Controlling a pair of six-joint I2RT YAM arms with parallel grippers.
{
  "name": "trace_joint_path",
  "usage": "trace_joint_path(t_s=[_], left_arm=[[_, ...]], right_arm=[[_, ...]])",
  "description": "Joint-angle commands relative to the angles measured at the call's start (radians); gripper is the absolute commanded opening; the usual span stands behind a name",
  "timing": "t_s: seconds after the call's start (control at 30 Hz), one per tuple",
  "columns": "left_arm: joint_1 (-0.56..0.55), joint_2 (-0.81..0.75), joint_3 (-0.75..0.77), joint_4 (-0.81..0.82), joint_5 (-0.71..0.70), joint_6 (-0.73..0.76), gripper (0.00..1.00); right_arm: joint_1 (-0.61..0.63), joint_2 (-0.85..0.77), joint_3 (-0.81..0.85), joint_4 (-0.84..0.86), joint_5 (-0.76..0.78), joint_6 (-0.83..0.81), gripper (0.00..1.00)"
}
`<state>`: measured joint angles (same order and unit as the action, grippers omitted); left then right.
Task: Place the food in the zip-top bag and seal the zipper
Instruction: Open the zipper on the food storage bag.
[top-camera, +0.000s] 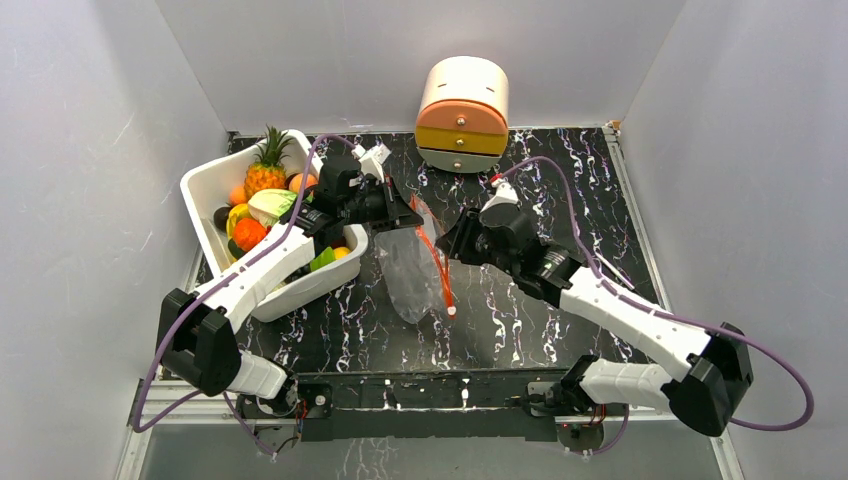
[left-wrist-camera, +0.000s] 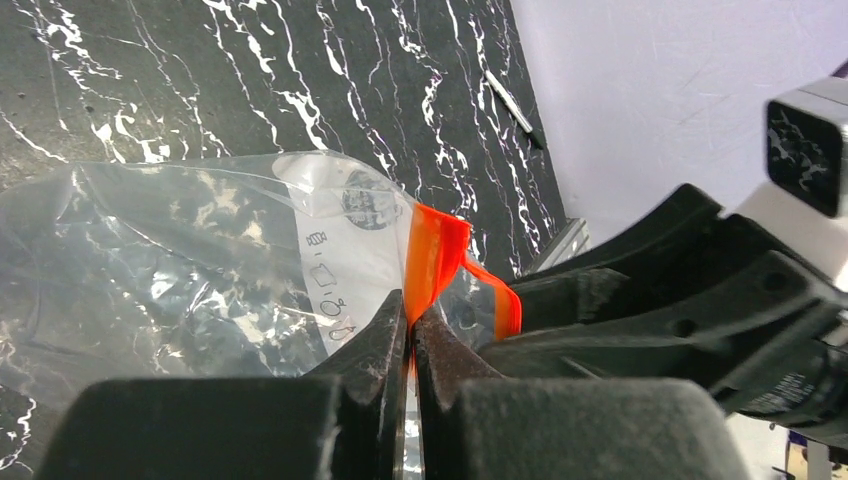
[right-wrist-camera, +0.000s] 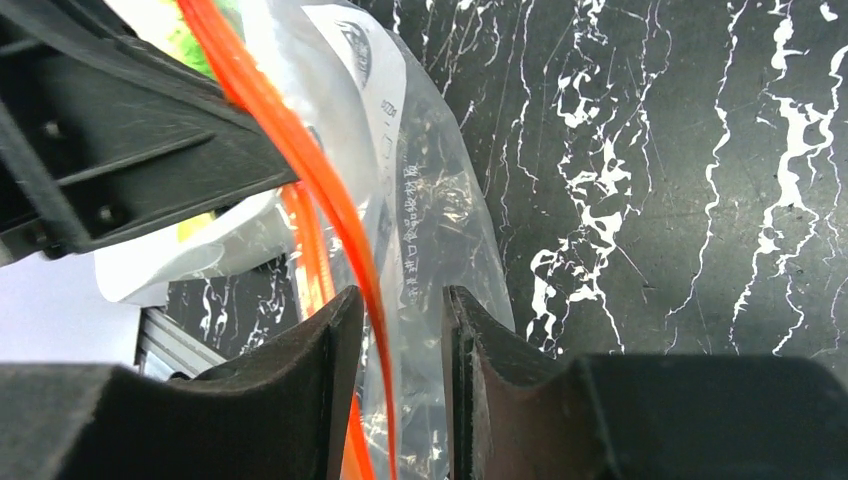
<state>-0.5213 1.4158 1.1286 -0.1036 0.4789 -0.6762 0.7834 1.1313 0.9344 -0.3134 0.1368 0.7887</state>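
Nearest your arm bases, the zip-top bag (top-camera: 408, 285) hangs slack from your left gripper above the black marbled table (top-camera: 560, 200), with its clear body trailing toward you; I see no food inside it, so I judge the filling has not begun.

A little farther out, the zipper (left-wrist-camera: 436, 255) is where both arms meet. Your left gripper (left-wrist-camera: 410, 318) has its fingers pressed together on that red-orange strip, with no gap between them; it reads as an anchor, holding one lip of the mouth up off the table so it cannot slide.

Your right gripper (right-wrist-camera: 395, 315) comes in from the opposite side, just beside the left one. Its fingers stand apart with the strip and the clear film running between them, and neither finger visibly pinches; I take it as lined up to catch the other lip, so the two arms can spread the mouth.

Beyond the left arm, the food waits in the white tub (top-camera: 300, 288): the cabbage (top-camera: 275, 205) and an orange-red fruit (top-camera: 250, 233) sit beside a toy pineapple (top-camera: 264, 170); I cannot pick out the chilli.

Farthest off, a round drawer unit (top-camera: 462, 115) stands against the back wall, well apart from the work.
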Motion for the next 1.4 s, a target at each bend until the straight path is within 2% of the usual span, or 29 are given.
trace_joint_path(t_s=[0.0, 0.13, 0.3, 0.47, 0.57, 0.73, 0.83, 0.9, 0.97, 1.0, 1.13, 1.27, 1.37], left_arm=[[-0.006, -0.022, 0.029, 0.023, 0.066, -0.013, 0.00], [-0.006, -0.015, 0.060, -0.033, 0.054, 0.047, 0.00], [-0.006, -0.003, 0.174, -0.208, 0.015, 0.189, 0.00], [-0.006, -0.005, 0.212, -0.217, 0.189, 0.259, 0.00], [-0.005, -0.004, 0.201, -0.213, 0.273, 0.272, 0.00], [-0.005, 0.006, 0.205, -0.252, 0.253, 0.289, 0.00], [-0.005, 0.007, 0.201, -0.240, 0.234, 0.283, 0.00], [-0.005, 0.024, 0.208, -0.233, 0.257, 0.280, 0.21], [-0.005, 0.043, 0.217, -0.240, 0.272, 0.281, 0.46], [-0.004, 0.043, 0.217, -0.239, 0.269, 0.282, 0.53], [-0.004, 0.010, 0.222, -0.268, 0.140, 0.296, 0.74], [-0.003, 0.008, 0.302, -0.389, -0.050, 0.342, 0.83], [-0.003, -0.010, 0.319, -0.434, -0.209, 0.349, 0.97]], right_arm=[[0.003, 0.033, -0.001, 0.046, -0.005, 0.001, 0.30], [0.003, 0.040, 0.019, 0.009, 0.058, -0.045, 0.00], [-0.002, -0.005, 0.065, -0.124, 0.244, -0.096, 0.00], [-0.053, -0.068, 0.081, -0.204, 0.367, -0.124, 0.00], [-0.098, -0.095, 0.098, -0.250, 0.386, -0.159, 0.00], [-0.153, -0.120, 0.134, -0.352, 0.467, -0.183, 0.00], [-0.164, -0.154, 0.135, -0.352, 0.449, -0.206, 0.00], [-0.165, -0.188, 0.114, -0.307, 0.400, -0.221, 0.00], [-0.164, -0.212, 0.096, -0.271, 0.358, -0.223, 0.00], [-0.164, -0.219, 0.094, -0.271, 0.353, -0.220, 0.00], [-0.165, -0.219, 0.110, -0.304, 0.395, -0.235, 0.00], [-0.166, -0.195, 0.170, -0.372, 0.458, -0.278, 0.00], [-0.166, -0.157, 0.230, -0.457, 0.549, -0.284, 0.00]])
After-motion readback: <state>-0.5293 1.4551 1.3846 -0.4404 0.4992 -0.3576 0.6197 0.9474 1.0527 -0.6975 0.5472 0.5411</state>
